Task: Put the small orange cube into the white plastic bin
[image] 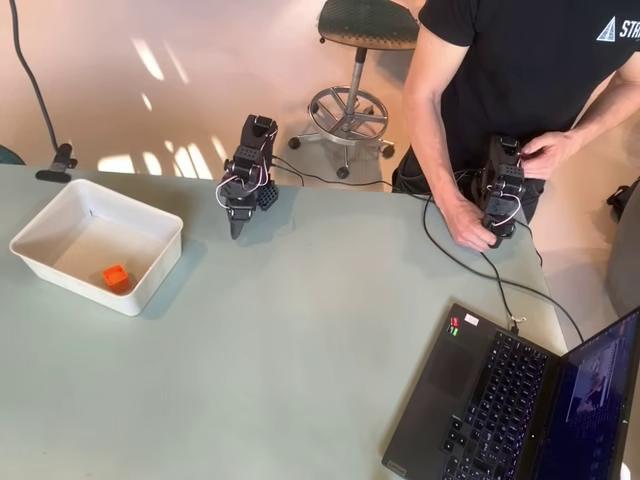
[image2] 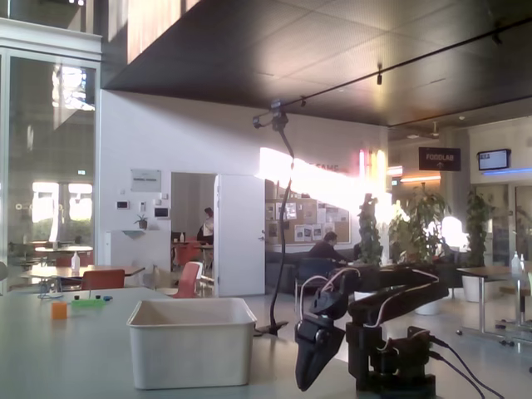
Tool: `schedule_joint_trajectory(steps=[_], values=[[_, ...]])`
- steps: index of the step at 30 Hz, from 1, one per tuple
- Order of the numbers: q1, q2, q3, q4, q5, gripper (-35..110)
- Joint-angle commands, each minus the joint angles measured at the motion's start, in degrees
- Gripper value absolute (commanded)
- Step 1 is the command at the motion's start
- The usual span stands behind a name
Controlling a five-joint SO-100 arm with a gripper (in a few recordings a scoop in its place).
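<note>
Orange colour marks the small orange cube (image: 116,276), a tiny matte block that lies inside the white plastic bin (image: 60,213), on its floor near the bin's lower right wall in the overhead view. This shallow rectangular tub with rounded corners stands on the pale green table (image: 280,360) at the left side, and the cube is its single content. In the fixed view the bin (image2: 190,343) hides the cube behind its white wall. To the right of the bin in the overhead view, well apart from it, the black two-finger gripper (image: 237,229) points down toward the table, and in the fixed view the gripper (image2: 308,376) hangs just above the surface. Its fingers are pressed together and grasp nothing. A black laptop (image: 500,400) sits at the table's lower right corner.
</note>
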Motion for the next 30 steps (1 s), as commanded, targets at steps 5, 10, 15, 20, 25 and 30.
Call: schedule_joint_trajectory(steps=[5, 10, 15, 20, 25, 30], values=[[0.3, 0.5, 0.3, -0.4, 0.0, 1], [1.0, 0.5, 0.4, -0.3, 0.4, 1], [1.1, 0.5, 0.8, 0.4, 0.1, 1], [1.1, 0.5, 1.0, 0.0, -0.2, 1], [1.0, 0.5, 1.0, 0.0, -0.3, 1], [1.0, 0.5, 1.0, 0.1, -0.3, 1]])
